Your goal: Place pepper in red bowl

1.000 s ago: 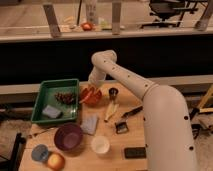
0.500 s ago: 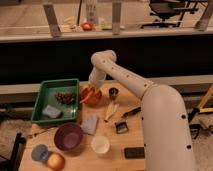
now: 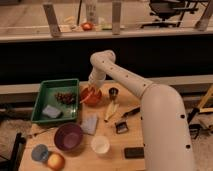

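The red bowl stands on the wooden table, just right of the green tray. My gripper hangs at the end of the white arm, directly over the bowl's far rim and very close to it. I cannot pick out the pepper as a separate piece. It may be hidden under the gripper or blend in with the bowl's colour.
The green tray holds a dark red cluster and a grey-blue sponge. A purple bowl, white cup, round orange-yellow fruit, grey cloth, small dark cup and black items lie around.
The gripper stays over the red bowl. The arm has hardly shifted, and nothing on the table has moved.
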### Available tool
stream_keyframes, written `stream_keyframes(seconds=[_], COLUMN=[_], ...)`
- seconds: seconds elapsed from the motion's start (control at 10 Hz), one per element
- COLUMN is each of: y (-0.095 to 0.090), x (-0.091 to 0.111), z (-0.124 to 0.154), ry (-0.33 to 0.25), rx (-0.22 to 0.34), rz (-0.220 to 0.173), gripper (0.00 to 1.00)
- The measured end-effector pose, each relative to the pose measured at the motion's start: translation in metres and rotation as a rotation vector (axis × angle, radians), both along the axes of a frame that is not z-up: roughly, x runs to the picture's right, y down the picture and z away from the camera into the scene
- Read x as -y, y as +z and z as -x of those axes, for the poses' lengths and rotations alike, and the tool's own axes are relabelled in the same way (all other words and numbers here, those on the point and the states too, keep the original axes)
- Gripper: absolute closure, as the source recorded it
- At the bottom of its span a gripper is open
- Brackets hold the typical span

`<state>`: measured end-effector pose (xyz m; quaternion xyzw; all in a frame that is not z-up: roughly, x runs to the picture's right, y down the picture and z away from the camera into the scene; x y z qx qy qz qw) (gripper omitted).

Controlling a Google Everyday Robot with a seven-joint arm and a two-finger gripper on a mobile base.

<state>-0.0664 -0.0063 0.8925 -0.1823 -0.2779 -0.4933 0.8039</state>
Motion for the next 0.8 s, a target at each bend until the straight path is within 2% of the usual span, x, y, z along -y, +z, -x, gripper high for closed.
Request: stream_keyframes(seconds=[0.2, 0.8], y=[-0.0007, -0.0037], x=[0.0005, -0.0018], z=[-0.0003, -0.0014], ry=[-0.001, -0.018], rx=[-0.004, -0.009], rz=[-0.002, 0.000], gripper=[0.21, 0.20])
